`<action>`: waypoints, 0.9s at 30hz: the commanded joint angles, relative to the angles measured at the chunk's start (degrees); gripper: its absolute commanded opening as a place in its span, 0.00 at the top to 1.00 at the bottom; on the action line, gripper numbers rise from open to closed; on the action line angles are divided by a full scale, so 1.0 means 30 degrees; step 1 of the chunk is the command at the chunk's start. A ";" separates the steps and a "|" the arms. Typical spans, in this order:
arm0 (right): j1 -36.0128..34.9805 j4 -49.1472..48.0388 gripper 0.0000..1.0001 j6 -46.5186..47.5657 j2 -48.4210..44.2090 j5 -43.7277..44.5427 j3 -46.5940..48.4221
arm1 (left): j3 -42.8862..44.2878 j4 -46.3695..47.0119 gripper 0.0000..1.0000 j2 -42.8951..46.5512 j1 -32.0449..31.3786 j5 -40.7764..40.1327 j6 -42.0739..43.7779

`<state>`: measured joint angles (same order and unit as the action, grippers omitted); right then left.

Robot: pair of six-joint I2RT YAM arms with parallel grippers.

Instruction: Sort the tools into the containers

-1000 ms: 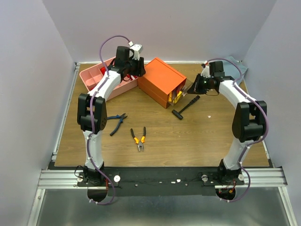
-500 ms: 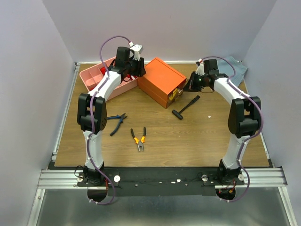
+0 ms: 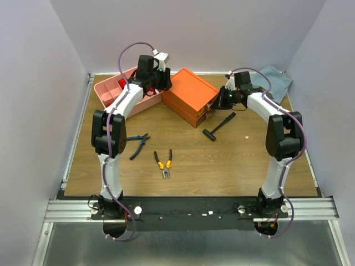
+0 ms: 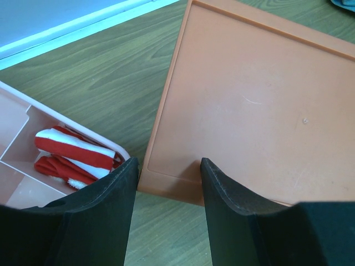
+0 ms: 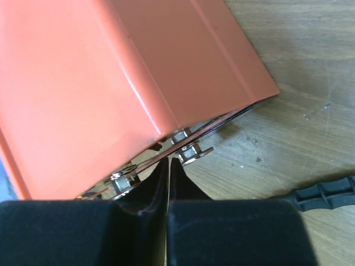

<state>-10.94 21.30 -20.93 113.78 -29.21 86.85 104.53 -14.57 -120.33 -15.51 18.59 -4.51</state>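
The orange box stands at the back middle, and the pink tray lies to its left. My left gripper is part shut with the box's left corner between its fingers, beside the tray. My right gripper is shut, its tips against the clear drawer front of the box. A black hammer lies just right of the box. Blue-handled pliers and orange-handled pliers lie on the table nearer the bases.
A red-and-white striped item lies in one tray compartment. A blue-grey cloth is bunched in the back right corner. The hammer's handle shows close to the right fingers. Walls enclose the table on three sides.
My right gripper has swung left from the back right to the box's drawer face, and the clear drawer sticks out less. The left arm has stayed put.
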 commanded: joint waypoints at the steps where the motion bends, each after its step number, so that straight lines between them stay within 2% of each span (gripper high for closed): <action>1: -0.0309 0.0453 0.87 0.1956 0.0044 0.0038 0.0465 | -0.0713 -0.0945 0.44 -0.0055 -0.0866 0.0074 0.0332; 7: -0.0191 0.1717 0.86 0.5533 -0.1332 0.2383 -0.1553 | -0.0595 -0.1091 0.44 0.0121 -0.0866 -0.0044 0.0538; 8: -0.0220 0.1864 0.77 0.5975 -0.1508 0.2239 -0.1963 | -0.0625 -0.1091 0.44 0.0179 -0.0866 -0.0015 0.0509; 11: -0.0221 0.2829 0.60 0.7997 -0.2123 0.1450 -0.2318 | -0.0770 -0.1091 0.44 0.0267 -0.0866 -0.0015 0.0392; 15: -0.0191 0.3680 0.49 1.0953 -0.2681 0.0102 -0.2407 | -0.0859 -0.1150 0.44 0.0355 -0.0924 -0.0015 0.0333; 20: -0.0221 0.7309 0.42 1.8041 -0.1135 -0.1774 0.0255 | -0.0859 -0.1209 0.43 0.0559 -0.0954 0.0014 0.0303; 24: -0.0220 0.9594 0.43 2.3487 -0.0077 -0.2565 0.1780 | -0.0830 -0.1296 0.43 0.0648 -0.0954 0.0044 0.0333; 25: -0.0192 1.0933 0.43 2.6110 0.0187 -0.2799 0.2102 | -0.0859 -0.1325 0.43 0.0677 -0.0954 0.0073 0.0333; 27: -0.0250 1.1908 0.43 2.8090 0.0772 -0.2947 0.2981 | -0.0859 -0.1413 0.43 0.0765 -0.0954 0.0015 0.0449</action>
<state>-11.31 44.16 38.63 111.66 -33.45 90.89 103.59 -13.87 -119.59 -16.12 16.97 -3.86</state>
